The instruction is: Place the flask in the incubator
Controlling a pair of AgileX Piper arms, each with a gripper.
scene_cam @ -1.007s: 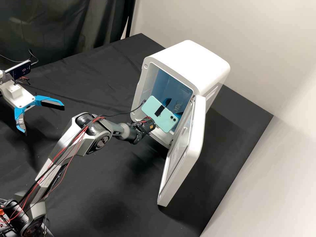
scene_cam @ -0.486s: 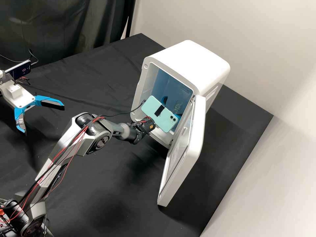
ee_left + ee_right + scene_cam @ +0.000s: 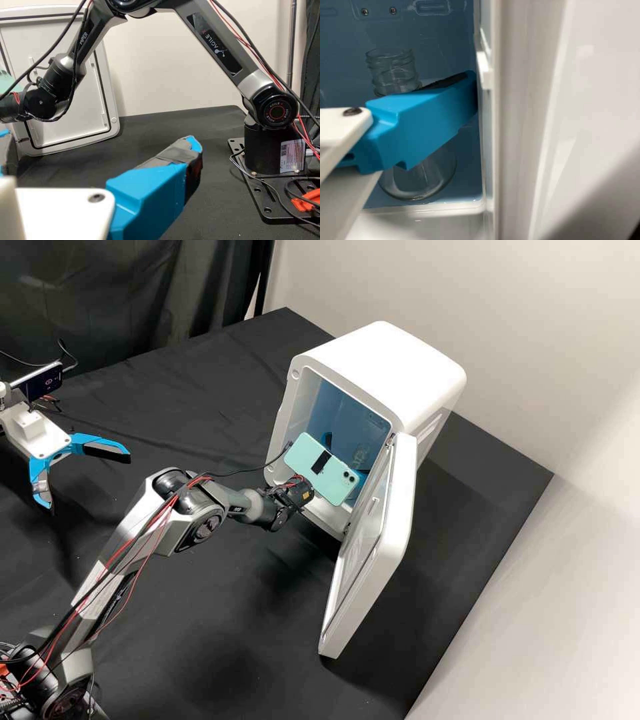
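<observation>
Flask [image 3: 390,67] stands upright on the incubator [image 3: 393,367] floor, our right gripper [image 3: 455,100] close against it; we cannot tell if it grips. We judge placement nearly done: release and retreat remain, maybe shutting the door [image 3: 367,540]. Left gripper [image 3: 75,468] hangs spread wide, well apart.

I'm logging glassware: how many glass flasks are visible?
1: a clear glass conical flask stands upright on the blue floor inside the open white incubator. Others might be hidden behind the dark grey arm.

The high view looks down on the open incubator [image 3: 393,367]. The right wrist view sits very near, apparently inside its chamber. The left wrist view shares its door [image 3: 100,120] from farther off.
</observation>
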